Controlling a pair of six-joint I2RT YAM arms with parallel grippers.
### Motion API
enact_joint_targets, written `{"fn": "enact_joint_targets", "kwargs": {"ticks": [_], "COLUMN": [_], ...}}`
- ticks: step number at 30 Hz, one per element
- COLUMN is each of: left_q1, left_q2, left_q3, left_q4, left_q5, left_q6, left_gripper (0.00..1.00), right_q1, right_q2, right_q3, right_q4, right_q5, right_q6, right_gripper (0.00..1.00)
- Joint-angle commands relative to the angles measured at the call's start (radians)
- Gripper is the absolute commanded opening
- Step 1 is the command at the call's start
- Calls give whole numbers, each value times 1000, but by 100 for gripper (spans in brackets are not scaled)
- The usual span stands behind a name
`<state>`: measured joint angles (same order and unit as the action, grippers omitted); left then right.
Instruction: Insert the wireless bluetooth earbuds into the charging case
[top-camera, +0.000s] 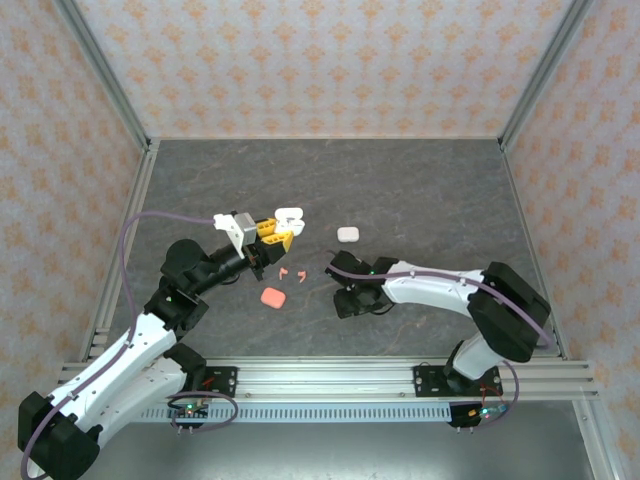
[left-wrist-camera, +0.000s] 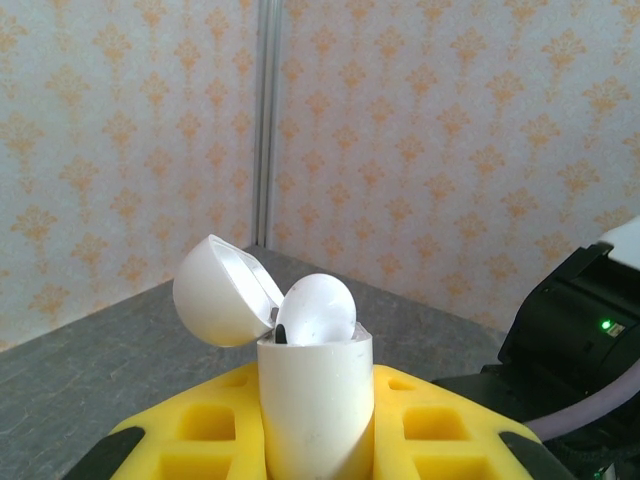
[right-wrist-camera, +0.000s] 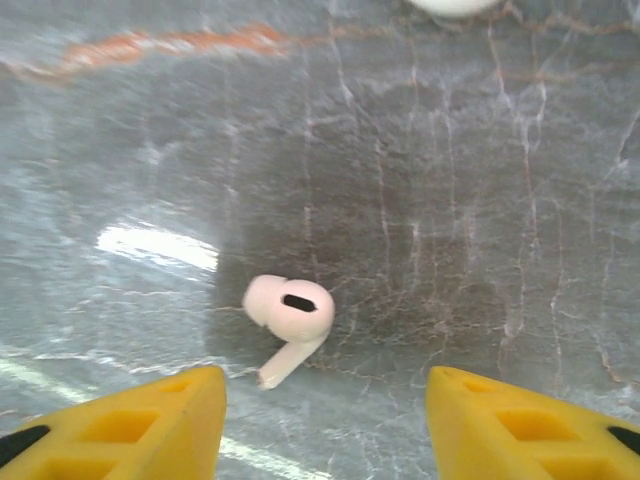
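Now one earbud (left-wrist-camera: 318, 308) sits in the top of the open charging case (left-wrist-camera: 315, 395). Its round head pokes out, and the lid (left-wrist-camera: 220, 292) is tipped back to one side. My left claw (left-wrist-camera: 315, 445) is clenched on that case from both sides, with the open end pointing away from the claw.

Another earbud (right-wrist-camera: 292, 312), pale in colour, lies on its side on the counter (right-wrist-camera: 450, 200), just in front of my right claw (right-wrist-camera: 325, 385). That claw is released. Its two yellow fingers (right-wrist-camera: 150, 420) stand wide apart, and neither one touches the pale earbud.

Two coral earbuds (top-camera: 284, 272) lie close together on the counter between my two arms. A coral case (top-camera: 273, 297) lies shut just beside them. A second white case (top-camera: 347, 233), shut too, rests farther back, apart from the one I hold.
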<state>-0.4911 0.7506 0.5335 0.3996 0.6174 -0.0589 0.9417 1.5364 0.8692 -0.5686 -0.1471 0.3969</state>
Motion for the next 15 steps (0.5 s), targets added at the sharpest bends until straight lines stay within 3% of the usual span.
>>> {"fn": "enact_joint_targets", "kwargs": {"ticks": [1, 6, 15], "left_q1": [-7, -7, -6], "left_q2": [-23, -30, -31], "left_q3": [1, 3, 5], "left_q4": [-3, -12, -19], "left_q5": [-21, -22, -24], "left_q6": [8, 10, 10], "left_gripper": [0, 0, 0], "right_q1": [-13, -64, -64], "right_q2": [-39, 0, 76], "right_q3": [42, 42, 60], "right_q4": [3, 22, 67], "right_q5": [-7, -22, -88], "right_q6": [-1, -2, -1], "right_gripper": [56, 51, 44]}}
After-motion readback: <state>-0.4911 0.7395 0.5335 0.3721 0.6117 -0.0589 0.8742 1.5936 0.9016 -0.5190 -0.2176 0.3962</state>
